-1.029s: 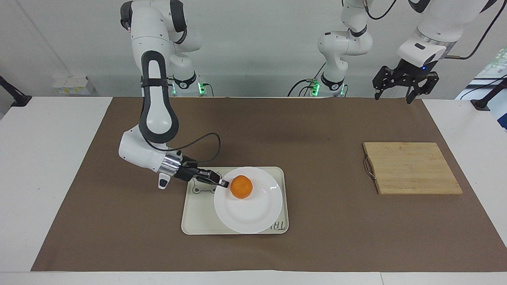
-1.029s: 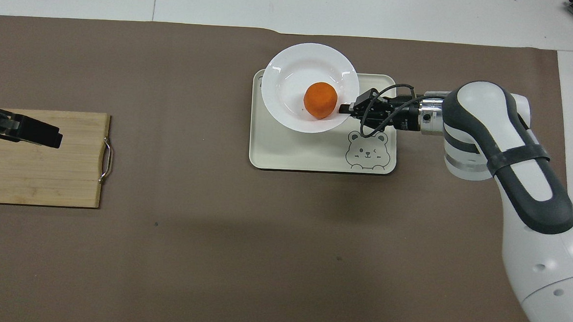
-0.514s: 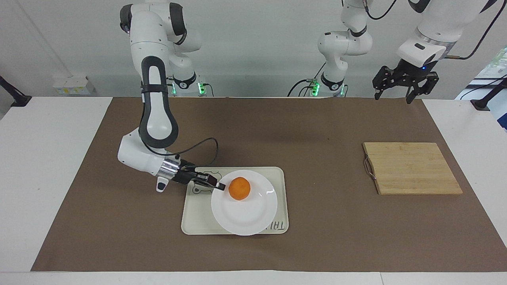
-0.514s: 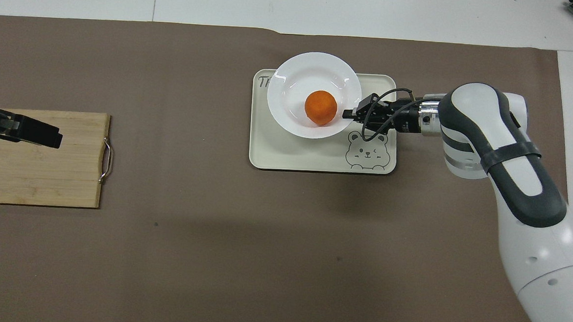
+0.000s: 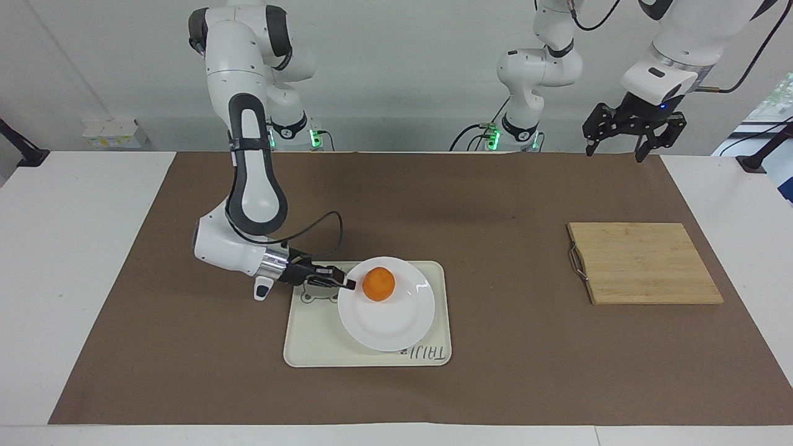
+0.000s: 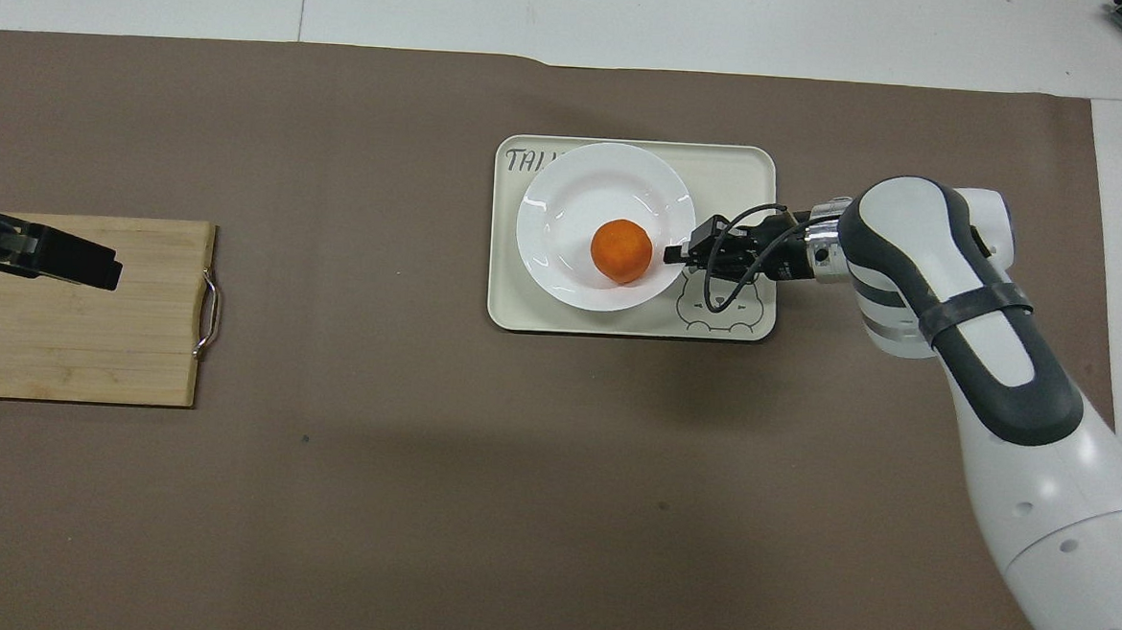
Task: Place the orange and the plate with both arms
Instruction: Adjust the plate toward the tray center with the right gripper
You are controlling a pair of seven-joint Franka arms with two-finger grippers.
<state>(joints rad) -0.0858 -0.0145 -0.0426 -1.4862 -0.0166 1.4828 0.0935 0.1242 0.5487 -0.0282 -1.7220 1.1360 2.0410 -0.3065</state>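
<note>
Right gripper (image 5: 348, 285) pinching white plate (image 5: 387, 316) rim just over bear tray (image 5: 310, 347), orange (image 5: 378, 284) on plate; left gripper (image 5: 632, 133) spread, waiting high above cutting board

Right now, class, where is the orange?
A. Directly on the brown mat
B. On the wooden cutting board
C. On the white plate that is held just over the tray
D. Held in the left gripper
C: the orange rests on the white plate, which is held just over the cream tray, while the right gripper is shut on the plate's rim.
</note>
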